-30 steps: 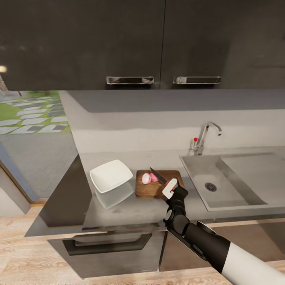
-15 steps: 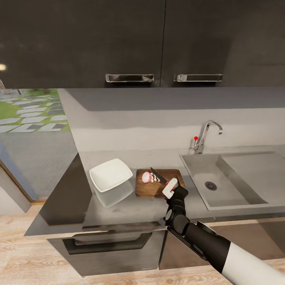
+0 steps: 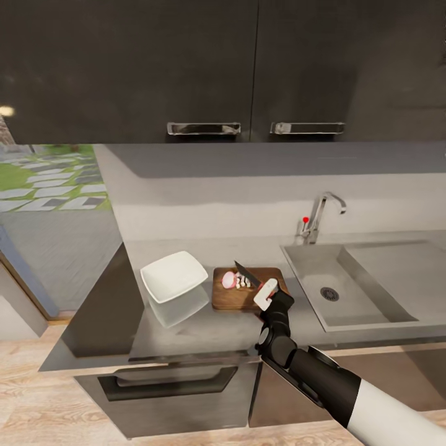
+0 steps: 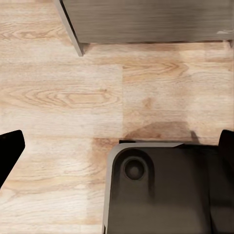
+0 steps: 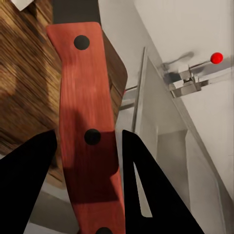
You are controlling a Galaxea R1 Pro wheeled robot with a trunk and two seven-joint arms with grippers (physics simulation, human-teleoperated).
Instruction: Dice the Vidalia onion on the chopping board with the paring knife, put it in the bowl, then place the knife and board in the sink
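Observation:
The dark-brown chopping board (image 3: pixel 235 300) lies on the grey countertop (image 3: pixel 204 328) between the white bowl (image 3: pixel 173 275) and the sink (image 3: pixel 371 272). On the board rests a pinkish piece of the Vidalia onion (image 3: pixel 228 280), with a few tiny white cubes of diced onion (image 3: pixel 248 282) beside it. My right gripper (image 3: pixel 266 295) is shut on the paring knife's handle, and the dark blade (image 3: pixel 243 271) slants over the onion. The right wrist view has the red handle (image 5: pixel 85 136) between black fingers (image 5: pixel 29 163), above the board (image 5: pixel 22 87). My left gripper (image 4: pixel 117 146) hangs open over the wooden floor.
The chrome tap (image 3: pixel 320 215) with its red knob (image 3: pixel 305 219) stands behind the sink basin; the drainboard (image 3: pixel 402 260) extends to the right. Dark wall cabinets (image 3: pixel 248 68) hang overhead. A dark drawer front (image 3: pixel 167 381) sits below the counter. The robot's base (image 4: pixel 161 195) is under the left gripper.
One of the two pink onion pieces on the board has turned into small white cubes beside the remaining pink piece. The knife and right gripper barely shifted; the camera wobbled slightly.

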